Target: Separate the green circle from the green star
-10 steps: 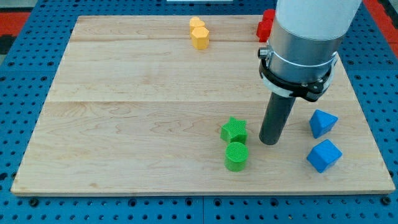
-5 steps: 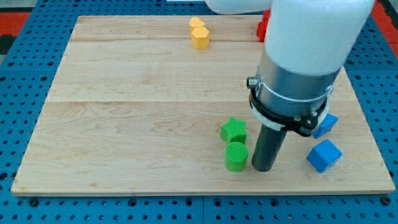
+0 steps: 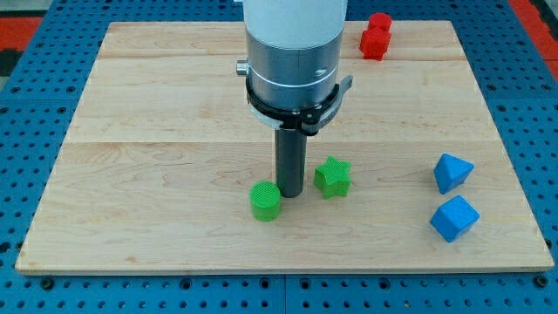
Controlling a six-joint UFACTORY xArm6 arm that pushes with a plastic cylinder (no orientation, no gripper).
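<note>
A: Where is my tip [image 3: 289,194]?
B: It sits between the 2 green blocks. The green circle [image 3: 266,201] is just beside it at 8 o'clock, and the green star [image 3: 332,176] is just beside it at 2 o'clock. Whether the rod touches either one cannot be made out.

A: And the pincer, spread or pressed together?
B: No pincer shows at all; the arm ends in 1 straight dark rod, so nothing is being pinched.

A: Are the circle and star touching?
B: No. They are apart, with the rod standing in the gap.

A: Count the rest for me.
B: 2 blue blocks lie well off at 3 o'clock from my tip: the upper blue block [image 3: 452,172], and the lower blue block [image 3: 454,217] close below it. 2 red blocks stand at 1 o'clock, near the far edge of the surface [image 3: 157,131]. That makes 6 blocks in sight: 2 green, 2 blue, 2 red.

A: What stands in the way of the view?
B: The arm's wide grey and white body [image 3: 292,52] covers the top middle of the surface, so whatever lies behind it cannot be told.
</note>
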